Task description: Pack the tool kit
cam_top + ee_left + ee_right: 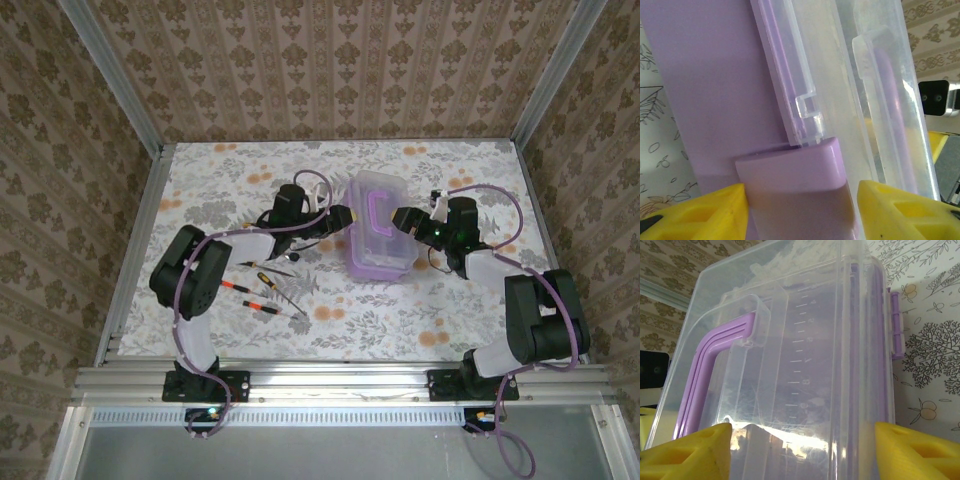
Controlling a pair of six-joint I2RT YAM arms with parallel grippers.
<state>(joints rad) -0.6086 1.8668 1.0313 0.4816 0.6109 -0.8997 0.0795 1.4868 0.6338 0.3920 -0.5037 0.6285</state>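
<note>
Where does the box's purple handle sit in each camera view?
Top external: the handle, middle of the frame, running top to bottom.
Left wrist: right of centre, a purple strip behind clear plastic.
Right wrist: left side, bending down toward the lower corner.
Shared landmark: the clear lid it sits on.

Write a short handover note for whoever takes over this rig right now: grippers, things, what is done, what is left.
Left gripper: open, fingers either side of the box's purple latch.
Right gripper: open, at the opposite side of the box, facing its clear lid.
Box: mid-table, lid down.
Tools: loose on the table, left of the box.
Done: no tool visibly packed; contents hard to tell through the lid.
Left: probably unlatch, open the lid, load the tools, close.
</note>
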